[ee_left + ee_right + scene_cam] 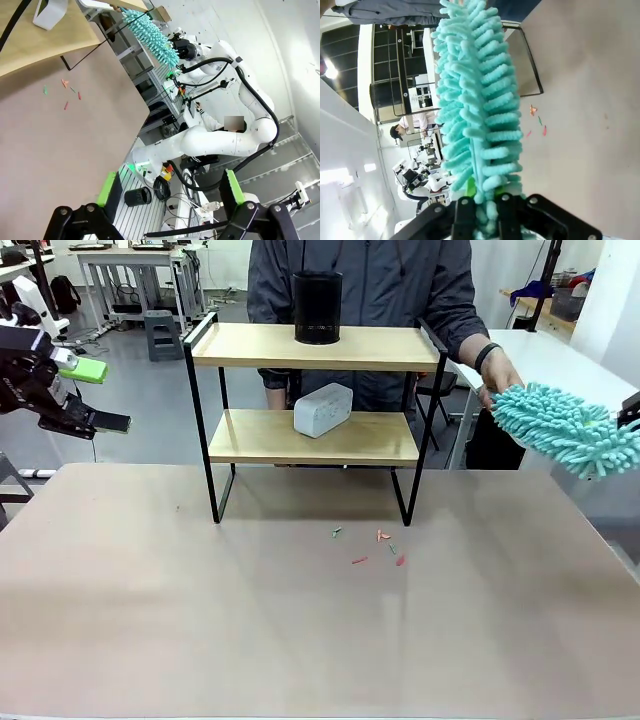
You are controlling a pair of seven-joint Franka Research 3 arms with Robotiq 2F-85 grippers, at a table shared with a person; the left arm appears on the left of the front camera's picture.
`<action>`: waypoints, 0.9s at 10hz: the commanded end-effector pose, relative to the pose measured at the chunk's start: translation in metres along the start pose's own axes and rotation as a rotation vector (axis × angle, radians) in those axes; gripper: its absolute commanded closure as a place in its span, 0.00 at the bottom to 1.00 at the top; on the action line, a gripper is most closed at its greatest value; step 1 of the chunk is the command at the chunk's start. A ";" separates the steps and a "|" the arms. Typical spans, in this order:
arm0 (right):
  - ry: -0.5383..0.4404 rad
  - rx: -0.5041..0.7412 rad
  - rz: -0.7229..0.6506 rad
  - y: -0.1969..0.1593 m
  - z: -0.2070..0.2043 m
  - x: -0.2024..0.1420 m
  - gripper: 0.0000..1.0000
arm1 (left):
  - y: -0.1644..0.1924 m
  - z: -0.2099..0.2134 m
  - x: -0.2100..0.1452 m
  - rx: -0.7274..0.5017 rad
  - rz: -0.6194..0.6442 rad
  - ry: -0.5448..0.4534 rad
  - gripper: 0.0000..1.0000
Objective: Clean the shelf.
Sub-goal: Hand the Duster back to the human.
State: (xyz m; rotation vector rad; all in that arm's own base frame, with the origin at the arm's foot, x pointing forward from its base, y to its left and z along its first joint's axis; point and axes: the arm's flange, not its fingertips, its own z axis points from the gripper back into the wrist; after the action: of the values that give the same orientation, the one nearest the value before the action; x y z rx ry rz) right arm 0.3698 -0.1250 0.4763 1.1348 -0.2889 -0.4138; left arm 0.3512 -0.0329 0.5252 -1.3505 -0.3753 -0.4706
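The shelf (315, 346) stands at the table's far middle, a black cylinder (317, 307) on its top board and a pale grey block (322, 409) on its lower board. At the right edge my right gripper (631, 414) is shut on a teal fluffy duster (565, 428) held in the air right of the shelf. In the right wrist view the duster (480, 100) rises from the shut gripper (485, 212). A person's hand (500, 374) is at the duster's far tip. My left gripper (101, 396) hangs open and empty at the far left, its fingers (108, 188) wide apart.
Small red and green scraps (372, 546) lie on the tan table (300, 640) just in front of the shelf. A person stands behind the shelf. White tables and other gear stand in the room beyond.
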 end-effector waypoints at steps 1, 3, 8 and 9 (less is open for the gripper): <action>0.002 0.007 0.020 0.001 0.001 -0.003 1.00 | -0.001 -0.001 -0.003 0.008 -0.001 -0.007 0.00; 0.001 0.000 0.001 0.000 0.000 0.000 0.85 | -0.001 -0.001 -0.003 0.008 -0.001 -0.007 0.00; 0.166 0.067 0.158 0.043 -0.036 -0.041 0.00 | -0.003 -0.007 -0.005 -0.036 -0.020 -0.024 0.00; 0.231 0.099 0.164 0.052 -0.052 -0.058 0.06 | 0.007 -0.024 -0.005 -0.090 -0.014 -0.033 0.00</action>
State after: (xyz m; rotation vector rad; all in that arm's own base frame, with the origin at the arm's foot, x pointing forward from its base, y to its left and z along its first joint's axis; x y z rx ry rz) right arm 0.3608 -0.0541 0.5035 1.1789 -0.2255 -0.1795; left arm 0.3497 -0.0408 0.5230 -1.3816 -0.3756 -0.4748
